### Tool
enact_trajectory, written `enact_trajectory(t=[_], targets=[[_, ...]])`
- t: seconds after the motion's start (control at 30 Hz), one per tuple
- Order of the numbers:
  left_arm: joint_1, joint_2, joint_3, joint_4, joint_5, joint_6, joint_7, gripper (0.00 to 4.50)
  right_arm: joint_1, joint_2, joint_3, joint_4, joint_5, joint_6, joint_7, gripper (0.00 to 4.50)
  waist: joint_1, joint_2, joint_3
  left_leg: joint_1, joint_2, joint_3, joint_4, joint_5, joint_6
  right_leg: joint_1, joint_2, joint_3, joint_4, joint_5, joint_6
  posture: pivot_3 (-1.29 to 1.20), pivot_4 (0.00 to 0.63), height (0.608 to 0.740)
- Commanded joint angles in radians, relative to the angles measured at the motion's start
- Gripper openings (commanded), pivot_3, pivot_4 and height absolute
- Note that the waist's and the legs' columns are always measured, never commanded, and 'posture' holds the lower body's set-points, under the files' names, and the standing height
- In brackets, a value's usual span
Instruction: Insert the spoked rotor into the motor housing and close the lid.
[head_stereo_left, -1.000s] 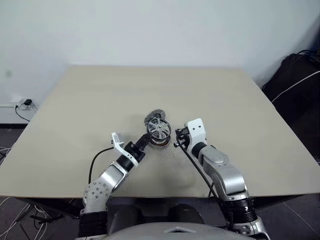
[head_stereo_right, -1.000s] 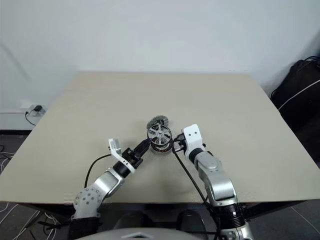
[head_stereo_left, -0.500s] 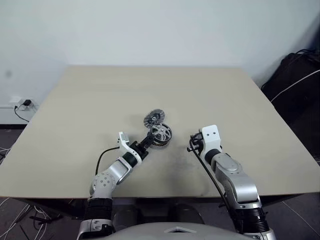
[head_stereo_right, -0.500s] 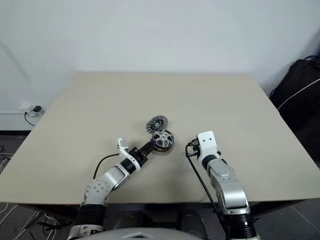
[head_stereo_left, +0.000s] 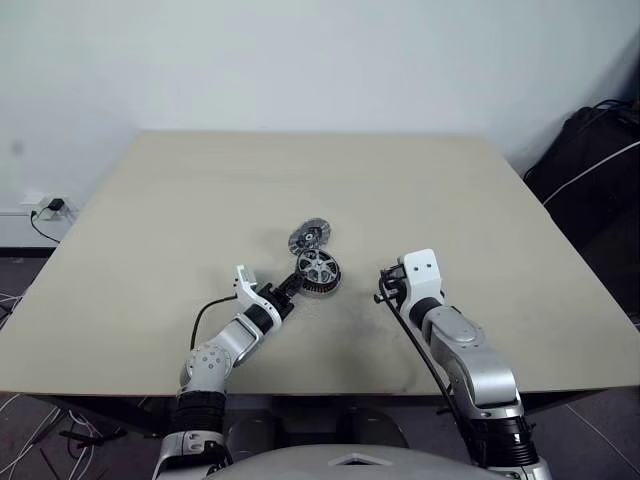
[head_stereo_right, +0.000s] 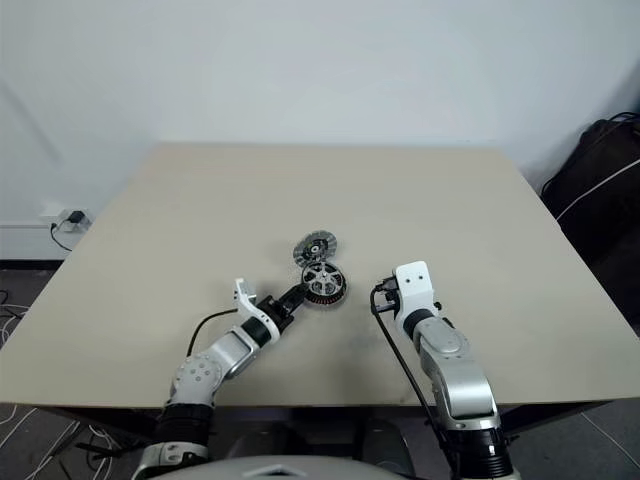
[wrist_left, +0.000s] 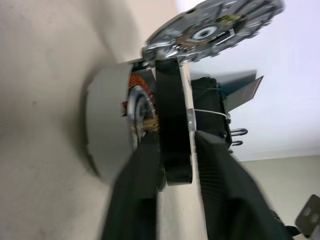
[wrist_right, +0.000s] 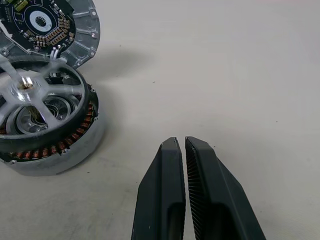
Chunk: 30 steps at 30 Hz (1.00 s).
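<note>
Beige and bare but for a few parts, the counter (head_stereo_left: 470, 200) stands before a white wall, with a black bag (head_stereo_left: 590, 160) on the floor off to the right. Near the counter's middle sits the motor housing (head_stereo_left: 319, 272), and the spoked rotor (head_stereo_left: 318, 265) is just over its top. Just beyond it, touching or nearly so, the lid (head_stereo_left: 309, 235) lies with its inner face up. The left hand (head_stereo_left: 291, 286) reaches the housing's near-left edge; the right hand (head_stereo_left: 381, 288) hovers well to the right of it.

From the left wrist, the two black fingers (wrist_left: 145, 165) straddle the rotor's dark rim (wrist_left: 172, 125), not pressed tight on it, copper windings (wrist_left: 142, 100) showing beside it.

From the right wrist, the fingers (wrist_right: 167, 185) are closed together on nothing above bare counter, with the rotor's silver spokes (wrist_right: 30, 92) still above the ring of windings.
</note>
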Motion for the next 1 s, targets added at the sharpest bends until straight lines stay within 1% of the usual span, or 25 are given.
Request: enact_trajectory(t=[0.03, 0.13, 0.23, 0.27, 0.43, 0.5, 0.67, 0.77, 0.8, 0.83, 0.9, 0.93, 1.0], targets=[[-0.037, -0.078, -0.002, -0.013, 0.004, -0.007, -0.005, 2.39, -0.019, 0.005, -0.007, -0.040, 0.005, -0.010, -0.006, 0.27, 0.001, 0.000, 0.000, 0.000, 0.000, 0.000, 0.000, 0.000, 0.000, 0.000, 0.000, 0.000, 0.000, 0.000, 0.000, 0.00, 0.000, 0.740], [-0.034, -0.077, -0.003, -0.020, 0.007, -0.002, -0.005, 3.36, -0.020, 0.007, -0.004, -0.038, 0.005, -0.011, -0.005, 0.27, 0.001, 0.001, 0.000, 0.000, 0.000, -0.001, 0.002, 0.000, 0.000, 0.001, 0.000, 0.000, 0.000, 0.000, 0.001, 0.00, 0.000, 0.740], [-0.025, -0.069, -0.002, -0.038, 0.012, -0.002, 0.001, 4.37, -0.021, 0.008, -0.001, -0.037, 0.005, -0.010, -0.003, 0.27, 0.000, 0.001, -0.001, 0.000, 0.000, -0.001, 0.005, -0.003, 0.005, 0.002, -0.001, 0.000, 0.001, 0.001, 0.002, 0.00, 0.000, 0.740], [-0.022, -0.066, -0.002, -0.045, 0.015, -0.004, 0.003, 4.46, -0.022, 0.008, 0.000, -0.037, 0.005, -0.010, -0.002, 0.27, 0.000, 0.001, -0.001, 0.001, 0.000, -0.001, 0.005, -0.003, 0.005, 0.002, -0.001, 0.000, 0.001, 0.002, 0.003, 0.00, 0.000, 0.740], [0.014, -0.051, 0.007, -0.127, 0.013, -0.005, 0.011, 4.46, -0.024, 0.006, 0.002, -0.036, 0.006, -0.009, 0.000, 0.27, -0.002, 0.001, -0.001, 0.000, 0.000, -0.001, 0.006, -0.003, 0.005, 0.002, -0.002, 0.000, 0.000, 0.002, 0.004, 0.00, 0.000, 0.740], [0.029, -0.046, 0.011, -0.157, 0.009, -0.003, 0.014, 4.46, -0.027, 0.007, 0.005, -0.033, 0.006, -0.009, 0.002, 0.27, -0.001, 0.001, -0.001, 0.000, 0.000, -0.001, 0.005, -0.002, 0.003, 0.001, -0.002, 0.000, 0.000, 0.002, 0.003, 0.00, 0.000, 0.740], [0.053, -0.031, 0.016, -0.194, 0.025, -0.011, 0.007, 4.46, -0.041, 0.009, 0.018, -0.024, 0.005, -0.011, 0.007, 0.27, 0.001, 0.001, 0.000, -0.003, 0.000, -0.001, 0.005, -0.002, 0.003, -0.001, -0.001, 0.000, 0.000, 0.001, 0.002, 0.00, 0.000, 0.740], [0.097, 0.032, -0.088, -0.273, 0.220, -0.121, -0.024, 4.46, -0.057, 0.020, 0.037, -0.024, 0.017, -0.018, 0.024, 0.27, 0.000, 0.001, 0.000, -0.003, 0.000, -0.001, 0.005, -0.002, 0.004, -0.001, -0.001, 0.000, 0.000, 0.001, 0.002, 0.00, 0.000, 0.740], [0.111, 0.057, -0.129, -0.290, 0.301, -0.169, -0.025, 4.49, -0.062, 0.021, 0.048, -0.021, 0.015, -0.021, 0.031, 0.14, 0.000, 0.002, 0.000, -0.003, 0.000, -0.001, 0.005, -0.002, 0.004, -0.001, -0.001, 0.000, 0.000, 0.001, 0.002, 0.00, 0.000, 0.740], [0.127, 0.074, -0.156, -0.297, 0.368, -0.212, -0.020, 4.49, -0.069, 0.025, 0.060, -0.015, 0.013, -0.023, 0.036, 0.14, -0.001, 0.002, 0.000, -0.003, 0.000, 0.000, 0.005, -0.002, 0.003, -0.001, -0.001, 0.000, 0.000, 0.001, 0.002, 0.00, 0.000, 0.740], [0.168, 0.098, -0.197, -0.294, 0.493, -0.358, -0.040, 4.09, -0.090, 0.038, 0.086, 0.009, 0.008, -0.028, 0.044, 0.00, -0.003, 0.003, 0.000, -0.003, 0.000, 0.000, 0.005, -0.002, 0.003, -0.001, -0.001, 0.000, 0.000, 0.001, 0.002, 0.00, 0.000, 0.740], [0.179, 0.102, -0.205, -0.289, 0.523, -0.401, -0.050, 3.89, -0.097, 0.042, 0.093, 0.017, 0.006, -0.030, 0.046, 0.00, -0.005, 0.004, 0.000, -0.003, 0.000, 0.000, 0.005, -0.002, 0.003, -0.002, -0.001, 0.000, 0.000, 0.001, 0.002, 0.00, 0.000, 0.740], [0.204, 0.132, -0.229, -0.277, 0.604, -0.451, -0.048, 3.23, -0.122, 0.055, 0.119, 0.053, 0.003, -0.039, 0.057, 0.00, -0.003, 0.004, 0.001, -0.003, 0.000, 0.000, 0.004, -0.002, 0.003, -0.002, -0.002, 0.000, 0.000, 0.001, 0.002, 0.00, 0.000, 0.740]])
